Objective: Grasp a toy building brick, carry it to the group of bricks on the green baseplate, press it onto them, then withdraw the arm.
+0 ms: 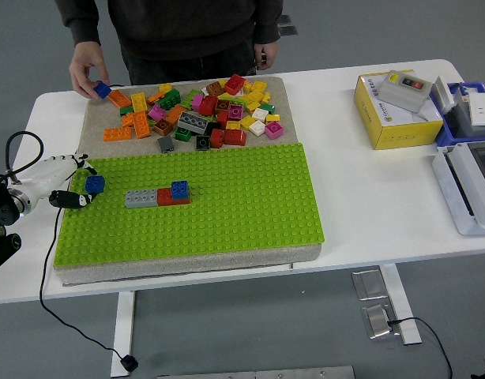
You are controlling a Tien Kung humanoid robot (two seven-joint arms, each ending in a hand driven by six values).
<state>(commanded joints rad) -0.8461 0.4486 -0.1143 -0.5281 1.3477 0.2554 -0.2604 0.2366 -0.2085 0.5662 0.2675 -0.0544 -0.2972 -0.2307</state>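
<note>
My left hand (69,183) is at the left edge of the green baseplate (227,205), fingers open around a small blue brick (95,184). The brick sits on the plate's left side. A row of bricks (157,195) sits on the baseplate to the right of the hand: a grey one, a red one and a blue one on top. A pile of loose coloured bricks (203,114) lies on the grey mat behind the baseplate. My right arm is out of view.
A person stands at the far side; one hand (88,77) holds a blue brick (103,89) at the mat's back left corner. A yellow box (392,114) with a grey switch box stands at the right, blue and white trays (468,166) beyond it.
</note>
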